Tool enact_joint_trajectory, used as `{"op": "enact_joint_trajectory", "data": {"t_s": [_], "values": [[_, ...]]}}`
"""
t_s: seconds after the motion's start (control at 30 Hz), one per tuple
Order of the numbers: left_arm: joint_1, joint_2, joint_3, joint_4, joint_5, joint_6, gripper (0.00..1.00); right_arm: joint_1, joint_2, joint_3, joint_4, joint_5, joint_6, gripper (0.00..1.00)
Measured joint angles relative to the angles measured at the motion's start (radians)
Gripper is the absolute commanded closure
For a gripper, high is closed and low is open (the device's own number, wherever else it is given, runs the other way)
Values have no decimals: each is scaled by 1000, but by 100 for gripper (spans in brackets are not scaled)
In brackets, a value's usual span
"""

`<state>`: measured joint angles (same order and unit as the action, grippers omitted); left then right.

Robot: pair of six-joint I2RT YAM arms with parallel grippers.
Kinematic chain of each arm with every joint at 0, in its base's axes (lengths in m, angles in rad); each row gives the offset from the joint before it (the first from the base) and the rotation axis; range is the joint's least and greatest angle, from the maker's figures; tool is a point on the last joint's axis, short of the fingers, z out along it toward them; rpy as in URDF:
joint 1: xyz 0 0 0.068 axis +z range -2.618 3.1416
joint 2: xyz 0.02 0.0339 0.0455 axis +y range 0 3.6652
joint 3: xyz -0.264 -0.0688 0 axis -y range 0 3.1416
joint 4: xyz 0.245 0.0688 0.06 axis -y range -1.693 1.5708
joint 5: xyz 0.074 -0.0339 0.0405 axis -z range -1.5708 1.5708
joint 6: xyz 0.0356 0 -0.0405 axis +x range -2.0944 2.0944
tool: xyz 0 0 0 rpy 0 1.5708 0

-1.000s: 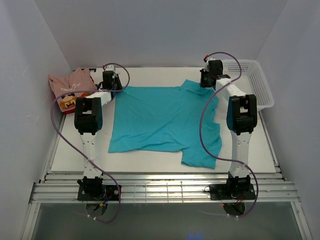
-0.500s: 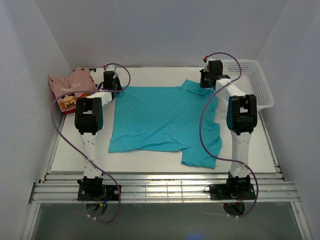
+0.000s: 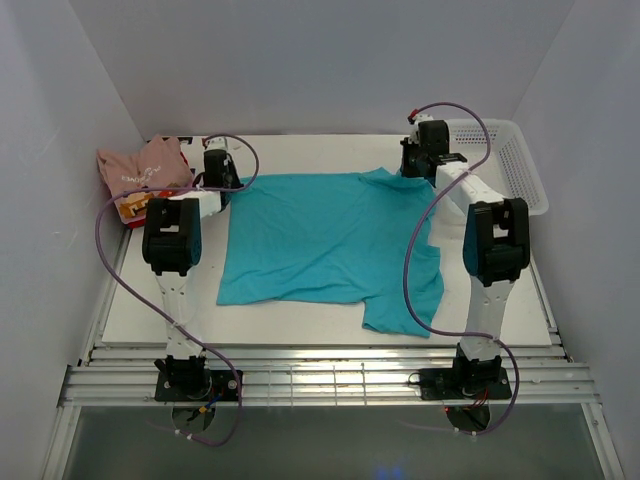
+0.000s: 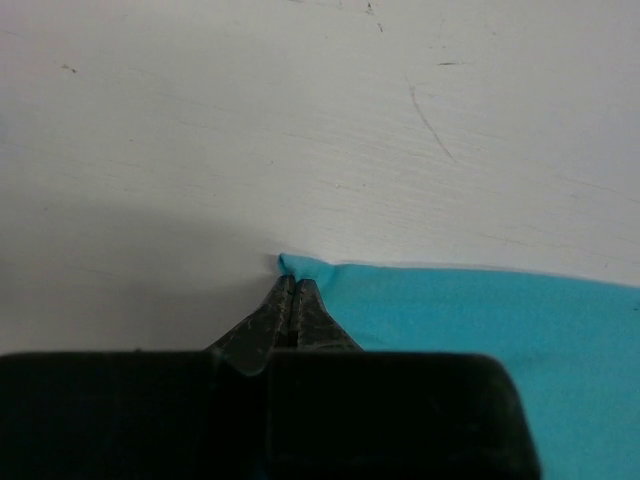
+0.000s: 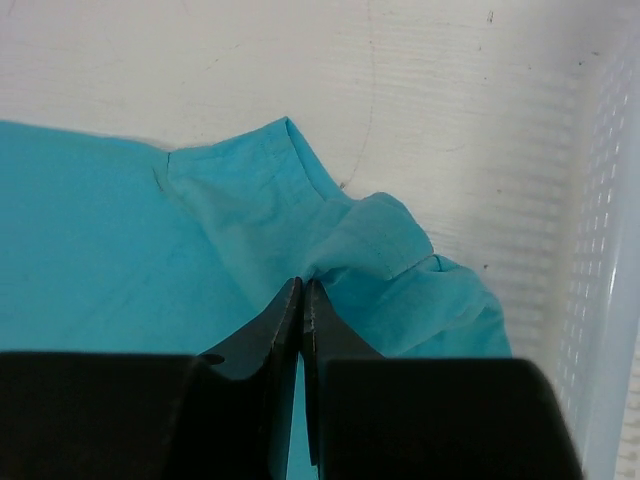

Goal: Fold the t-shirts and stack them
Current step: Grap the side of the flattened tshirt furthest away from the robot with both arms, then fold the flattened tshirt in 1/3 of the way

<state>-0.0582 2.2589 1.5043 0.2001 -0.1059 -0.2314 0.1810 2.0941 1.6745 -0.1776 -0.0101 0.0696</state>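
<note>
A plain teal t-shirt (image 3: pixel 325 245) lies spread flat on the white table, one sleeve (image 3: pixel 405 300) hanging toward the front right. My left gripper (image 3: pixel 228 180) is shut on its far left corner (image 4: pixel 300 268), seen in the left wrist view (image 4: pixel 291 283). My right gripper (image 3: pixel 408 170) is shut on a bunched fold of the teal shirt's far right part (image 5: pixel 380 240), seen in the right wrist view (image 5: pixel 302 285). A folded pink shirt (image 3: pixel 143 165) with a block graphic lies at the far left. Red cloth shows under the pink shirt; dark blue shirts do not show.
A white mesh basket (image 3: pixel 505 165) stands at the far right, close to my right gripper; its wall shows in the right wrist view (image 5: pixel 610 250). White walls enclose the table (image 3: pixel 300 320) on three sides. Purple cables loop off both arms.
Both arms have shifted a little outward. The teal shirt's far edge now lies straighter and its far right corner is higher. Both grippers stay shut on the cloth.
</note>
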Motion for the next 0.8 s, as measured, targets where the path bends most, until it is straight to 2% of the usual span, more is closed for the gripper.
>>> {"op": "enact_joint_trajectory", "data": {"t_s": [0.4, 0.8], "values": [[-3, -134, -219, 119, -10, -58, 100, 42, -162, -283, 26, 67, -2, 92], [-24, -274, -430, 299, -15, -69, 100, 44, -285, -433, 31, 98, 1, 92]]}}
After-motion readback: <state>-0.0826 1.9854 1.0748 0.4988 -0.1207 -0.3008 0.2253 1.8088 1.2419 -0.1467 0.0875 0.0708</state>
